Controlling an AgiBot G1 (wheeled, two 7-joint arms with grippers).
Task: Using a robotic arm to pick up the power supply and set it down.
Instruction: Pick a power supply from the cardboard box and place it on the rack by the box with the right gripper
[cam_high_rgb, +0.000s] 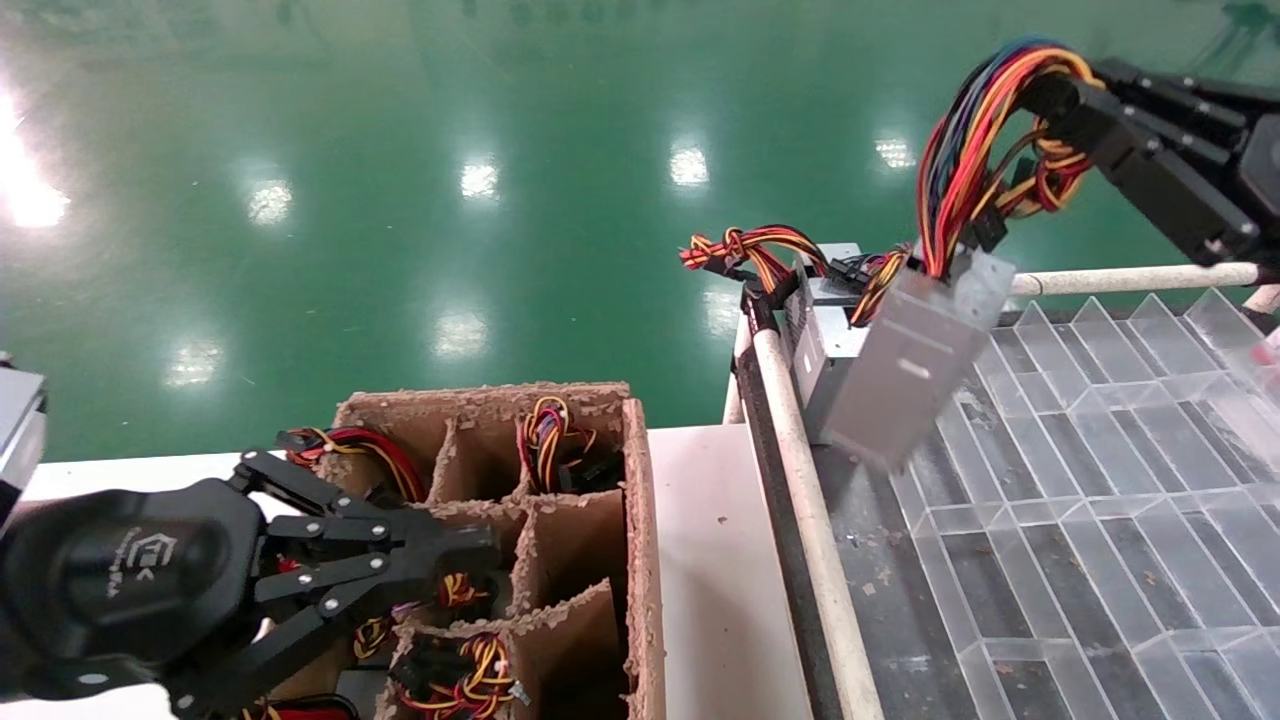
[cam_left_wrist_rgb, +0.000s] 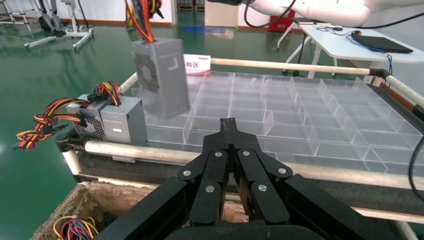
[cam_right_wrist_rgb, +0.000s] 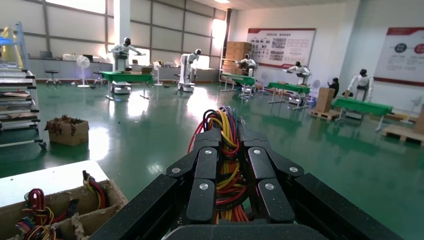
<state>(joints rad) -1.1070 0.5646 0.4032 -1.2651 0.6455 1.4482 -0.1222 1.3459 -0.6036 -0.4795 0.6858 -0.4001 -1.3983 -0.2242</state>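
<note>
Power supply hangs in the air over the far-left corner of the clear divided tray, suspended by its looped bundle of wires. The bundle is clamped between the fingers of the right gripper, which is held high at the upper right of the head view. In the right wrist view the two black fingers are seen drawn in on either side of the red, yellow, orange and blue wires, with the loop rising just above their tips. The grey metal box is tilted, its lower end swung toward the robot and its wired end uppermost; it is not seen resting on anything. The right arm reaches in from the right, its linkage angled slightly up and leftward to the bundle.

Just behind the hanging box, a second grey box with red, yellow and black wires stands at the tray's left edge beside the white rail.

The left gripper is held low over the cardboard divider box, whose cells contain further wire bundles. Its fingers are seen brought together at the tips in the left wrist view, with nothing held.
</note>
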